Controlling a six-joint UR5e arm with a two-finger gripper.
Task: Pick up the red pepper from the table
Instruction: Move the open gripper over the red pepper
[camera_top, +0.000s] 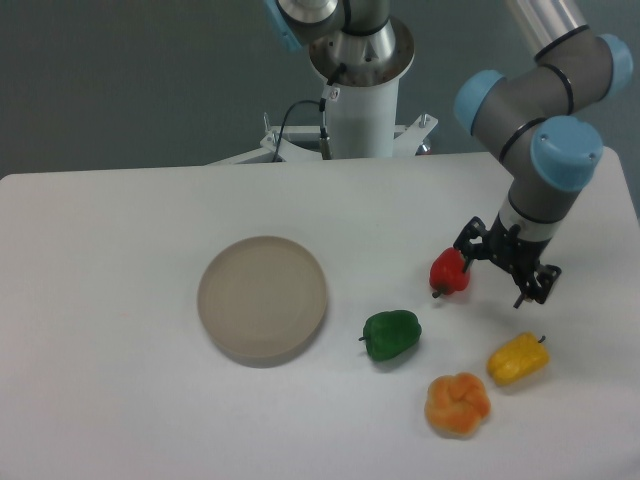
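We're lined up just right of the red pepper (450, 270), fingers spread and holding nothing.

The gripper (506, 265) hangs right of centre, the fingers still well above the pepper; the pepper sits on the white table (120, 400), above and right of the green pepper (391, 334). Our worry: we're offset, so going straight down and closing could shove the glossy pepper left or let it squirt out. The yellow pepper (518, 359) and orange fruit (458, 404) lie lower right, the beige plate (262, 298) left of centre. No writing readable.
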